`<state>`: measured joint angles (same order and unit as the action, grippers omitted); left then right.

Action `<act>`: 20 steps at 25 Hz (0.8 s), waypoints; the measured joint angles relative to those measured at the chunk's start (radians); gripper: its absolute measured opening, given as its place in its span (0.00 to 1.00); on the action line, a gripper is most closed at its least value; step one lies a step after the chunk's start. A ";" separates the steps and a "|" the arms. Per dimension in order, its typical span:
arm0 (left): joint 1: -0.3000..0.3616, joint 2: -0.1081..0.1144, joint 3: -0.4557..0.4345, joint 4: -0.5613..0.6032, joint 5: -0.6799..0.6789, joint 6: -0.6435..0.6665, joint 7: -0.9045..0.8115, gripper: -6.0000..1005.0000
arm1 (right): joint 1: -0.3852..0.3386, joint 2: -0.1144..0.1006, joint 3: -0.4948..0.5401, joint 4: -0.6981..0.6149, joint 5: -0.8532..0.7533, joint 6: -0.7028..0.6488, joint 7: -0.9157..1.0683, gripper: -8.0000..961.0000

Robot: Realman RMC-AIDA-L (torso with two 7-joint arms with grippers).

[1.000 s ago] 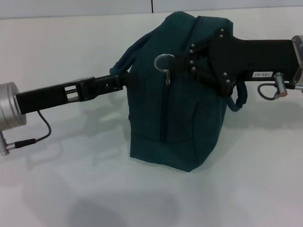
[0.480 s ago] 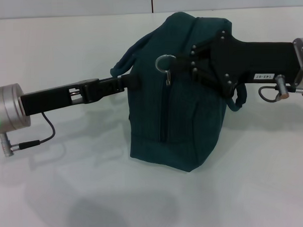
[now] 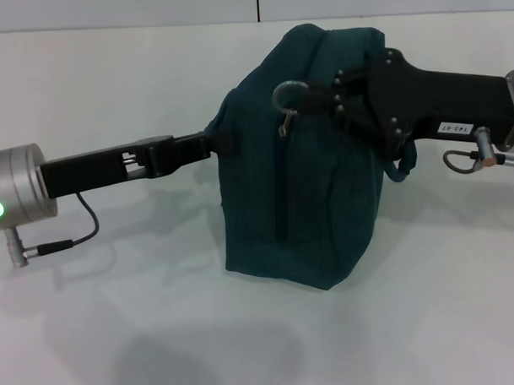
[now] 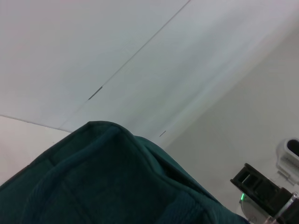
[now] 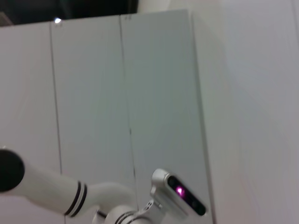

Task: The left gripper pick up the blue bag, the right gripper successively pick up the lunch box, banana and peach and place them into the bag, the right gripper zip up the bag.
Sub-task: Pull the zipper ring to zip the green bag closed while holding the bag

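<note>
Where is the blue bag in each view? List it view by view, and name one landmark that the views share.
Head view: the blue bag stands at centre on the white table, between the left gripper and the right gripper.
Left wrist view: its teal fabric fills the lower part.
Right wrist view: not in it.
Shared landmark: the bag's teal fabric, in the head and left wrist views only.

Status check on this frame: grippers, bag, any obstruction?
Left gripper clamped on the blue bag at its left edge. Right gripper at the silver ring pull near the bag top. Bag upright on the white table. Nothing blocking.
</note>
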<state>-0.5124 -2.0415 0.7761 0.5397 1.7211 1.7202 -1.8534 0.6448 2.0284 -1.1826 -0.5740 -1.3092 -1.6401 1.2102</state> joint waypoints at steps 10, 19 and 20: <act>0.001 -0.014 0.006 -0.001 -0.001 0.002 0.012 0.07 | 0.002 -0.001 -0.008 0.062 0.069 -0.001 0.010 0.02; 0.012 -0.019 0.002 -0.004 -0.009 0.002 0.011 0.06 | -0.004 -0.001 -0.007 0.118 0.115 0.006 0.030 0.02; 0.012 -0.019 0.002 -0.005 -0.009 0.002 0.012 0.06 | -0.005 -0.002 -0.006 0.122 0.123 0.006 0.033 0.02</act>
<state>-0.5000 -2.0603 0.7779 0.5349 1.7124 1.7227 -1.8416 0.6401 2.0267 -1.1887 -0.4521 -1.1865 -1.6342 1.2433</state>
